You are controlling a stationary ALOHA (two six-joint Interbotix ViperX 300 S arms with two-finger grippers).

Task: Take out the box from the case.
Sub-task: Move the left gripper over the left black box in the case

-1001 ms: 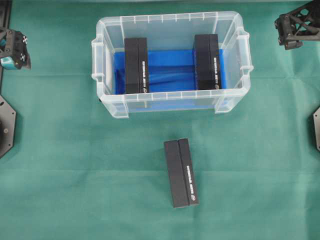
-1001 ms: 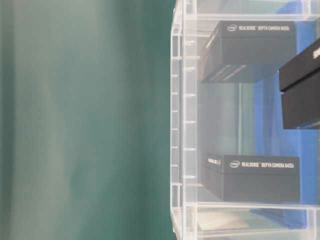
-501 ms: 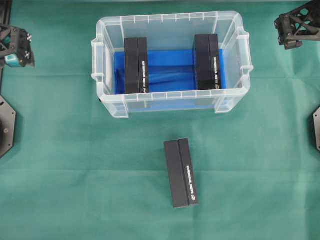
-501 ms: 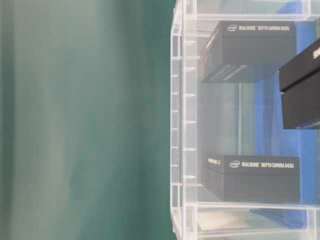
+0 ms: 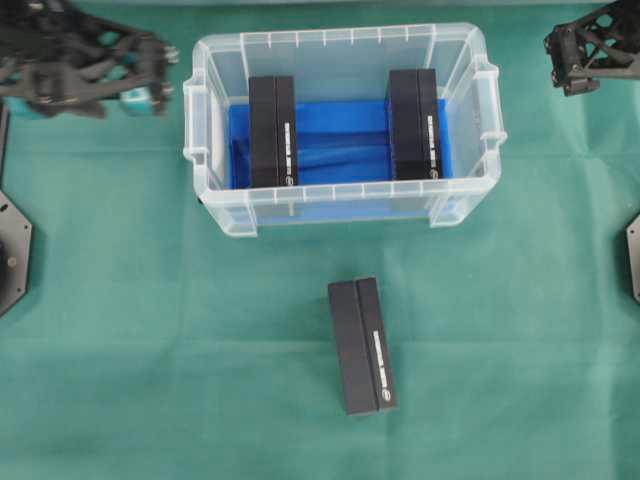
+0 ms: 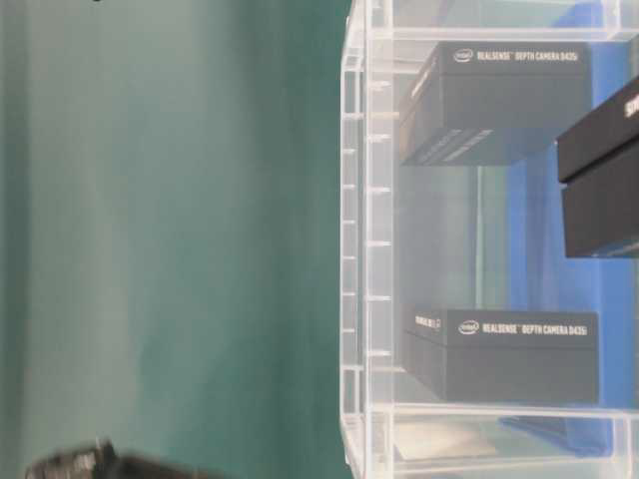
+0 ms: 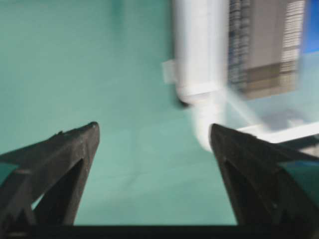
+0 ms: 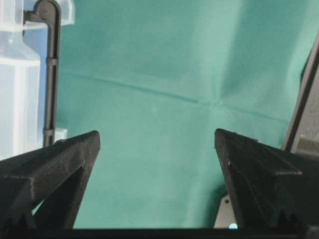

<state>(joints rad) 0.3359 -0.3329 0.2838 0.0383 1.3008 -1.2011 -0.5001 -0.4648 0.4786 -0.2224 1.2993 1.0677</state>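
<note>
The left gripper (image 5: 150, 75) is smeared by blur beside the case (image 5: 340, 212). In the left wrist view the case wall and a box (image 7: 266, 47) are blurred and cut off by the frame.

Green cloth (image 5: 150, 330) (creased) across the whole table

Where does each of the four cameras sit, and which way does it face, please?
Overhead: above, facing straight down on the case, three boxes, green cloth; both arms show at the top corners.
Table-level: low beside the case, picture turned sideways; a dark arm part at the bottom edge.
Left wrist: on the left arm, facing the case corner; open fingers frame it, left gripper.
Right wrist: on the right arm, facing cloth; open fingers, right gripper.
All four share the case.
</note>
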